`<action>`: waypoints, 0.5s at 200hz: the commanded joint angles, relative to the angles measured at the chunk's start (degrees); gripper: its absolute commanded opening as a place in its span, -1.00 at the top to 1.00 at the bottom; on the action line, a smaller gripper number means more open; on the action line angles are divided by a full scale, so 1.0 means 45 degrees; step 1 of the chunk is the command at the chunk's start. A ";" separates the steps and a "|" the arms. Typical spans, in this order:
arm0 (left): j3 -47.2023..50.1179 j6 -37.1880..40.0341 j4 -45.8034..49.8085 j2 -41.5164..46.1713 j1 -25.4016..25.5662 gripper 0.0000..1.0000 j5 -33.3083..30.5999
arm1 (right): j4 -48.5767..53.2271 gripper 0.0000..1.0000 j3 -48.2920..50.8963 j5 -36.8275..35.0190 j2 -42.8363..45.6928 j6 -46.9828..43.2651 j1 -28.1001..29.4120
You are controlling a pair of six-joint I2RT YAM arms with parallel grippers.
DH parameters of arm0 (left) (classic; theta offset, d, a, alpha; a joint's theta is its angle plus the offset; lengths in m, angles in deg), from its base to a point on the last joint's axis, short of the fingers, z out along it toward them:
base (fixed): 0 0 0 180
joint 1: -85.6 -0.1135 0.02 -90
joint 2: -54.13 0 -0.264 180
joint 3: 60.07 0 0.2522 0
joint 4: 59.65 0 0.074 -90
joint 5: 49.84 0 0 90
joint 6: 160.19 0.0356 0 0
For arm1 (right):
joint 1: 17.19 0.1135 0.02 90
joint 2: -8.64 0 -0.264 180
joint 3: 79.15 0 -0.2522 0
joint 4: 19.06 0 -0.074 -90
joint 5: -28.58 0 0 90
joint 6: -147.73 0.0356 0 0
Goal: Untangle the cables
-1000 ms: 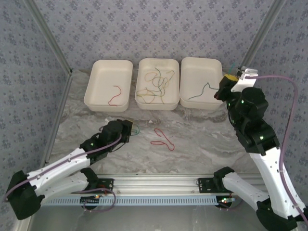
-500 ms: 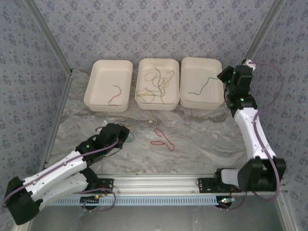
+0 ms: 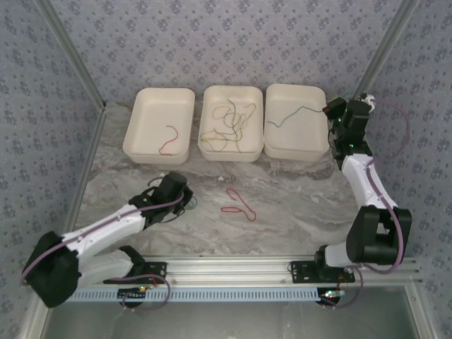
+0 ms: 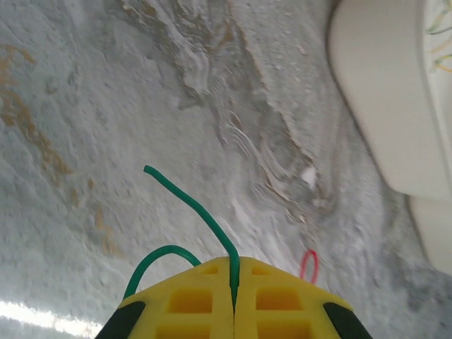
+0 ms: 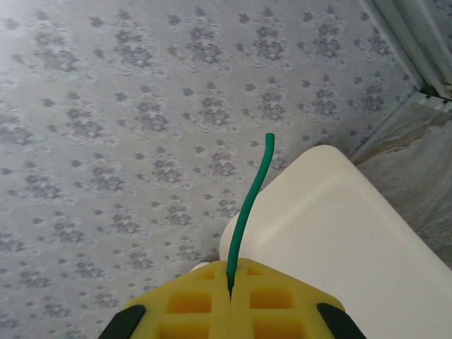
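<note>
My left gripper (image 3: pixel 188 200) hovers low over the marble table, shut on a short green cable (image 4: pixel 189 203) that sticks out between its yellow fingers (image 4: pixel 189 304) and loops back to the left. A red cable (image 3: pixel 239 203) lies loose on the table to its right, and its end loop (image 4: pixel 308 265) shows in the left wrist view. My right gripper (image 3: pixel 330 113) is at the right rim of the right tray (image 3: pixel 296 152), shut on one end of another green cable (image 3: pixel 291 116) that trails leftward over that tray. That cable's free tip (image 5: pixel 248 206) rises from the closed jaws.
Three white trays stand in a row at the back. The left tray (image 3: pixel 141 145) holds one red cable (image 3: pixel 168 140). The middle tray (image 3: pixel 232 157) holds a tangle of yellow-olive and green cables (image 3: pixel 227 127). Patterned walls close in the back and both sides.
The right arm has come down and moved slightly toward the back, and the green cable it holds has shifted toward the back of the right tray. The left gripper has drifted slightly nearer with its green cable.
</note>
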 commanded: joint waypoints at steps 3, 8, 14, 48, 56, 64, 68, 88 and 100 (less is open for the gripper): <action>-0.1231 0.1257 -0.0814 -0.1549 -0.0515 0.66 0.0330 | -0.0113 1.00 0.0388 0.0287 0.1564 -0.0625 0.0474; -0.1409 0.1394 -0.0818 -0.1897 -0.0620 0.62 0.0377 | 0.0086 1.00 0.0490 0.0297 0.1887 -0.0690 0.0597; -0.1558 0.1494 -0.0915 -0.2290 -0.0760 0.52 0.0496 | 0.0278 1.00 0.0599 0.0314 0.2240 -0.0735 0.0722; -0.2161 0.1908 -0.1300 -0.3096 -0.1129 -0.37 0.0907 | 0.1833 1.00 0.1194 0.0051 0.4116 -0.1308 0.1811; -0.2428 0.2009 -0.0972 -0.2876 -0.1070 -0.41 0.0845 | 0.2134 1.00 0.1364 -0.0071 0.4519 -0.1388 0.2075; -0.2670 0.2124 -0.0683 -0.2447 -0.0851 -0.44 0.0470 | 0.2443 1.00 0.1554 -0.0140 0.4947 -0.1452 0.2327; -0.2798 0.2176 -0.0572 -0.2159 -0.0694 -0.48 0.0187 | 0.2607 1.00 0.1630 -0.0163 0.5159 -0.1460 0.2484; -0.3449 0.2173 -0.0238 -0.1019 0.0179 -0.59 -0.0754 | 0.3400 1.00 0.1961 -0.0412 0.6130 -0.1504 0.3302; -0.3895 0.1935 -0.0283 -0.0789 0.0763 -0.61 -0.1002 | 0.3672 1.00 0.2168 -0.0769 0.6667 -0.1528 0.3992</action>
